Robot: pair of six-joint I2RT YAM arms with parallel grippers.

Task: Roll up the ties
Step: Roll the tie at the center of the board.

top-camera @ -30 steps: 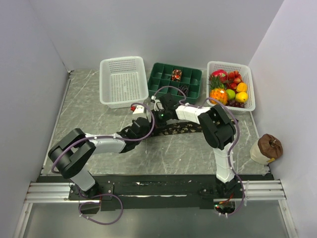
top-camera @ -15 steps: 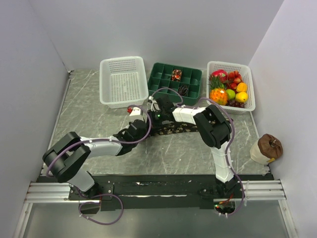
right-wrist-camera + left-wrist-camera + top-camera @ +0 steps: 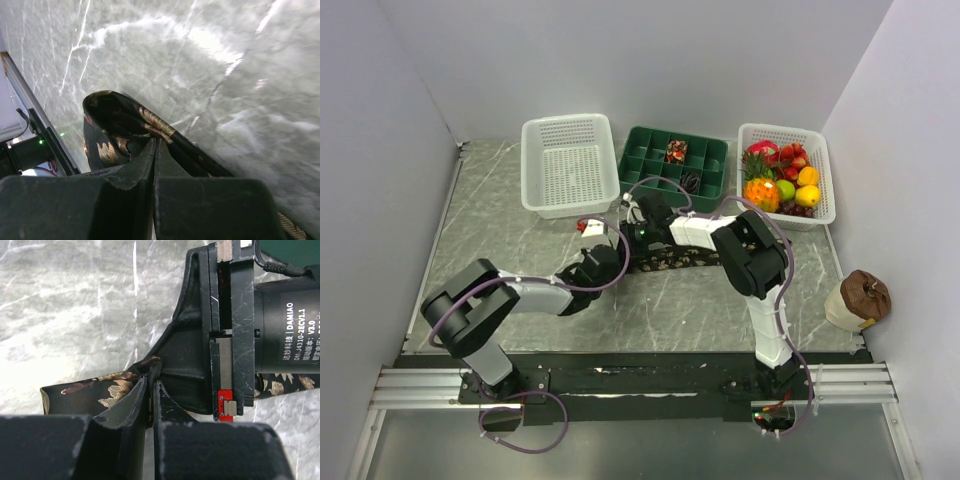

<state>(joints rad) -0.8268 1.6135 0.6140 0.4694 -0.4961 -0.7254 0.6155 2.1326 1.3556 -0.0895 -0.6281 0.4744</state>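
right tool (image 3: 154, 150) pinching tie (image 3: 125, 127), marbled table (image 3: 210, 65)

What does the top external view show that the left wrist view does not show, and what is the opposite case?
Only top external: the white basket, the green divided tray, the fruit basket and both arms in full. Only left wrist: the left gripper pinching the tie, the tie's tan leaf pattern, and the DAMIAO label on the right arm. Both: the tie, the marble table and part of the right arm.
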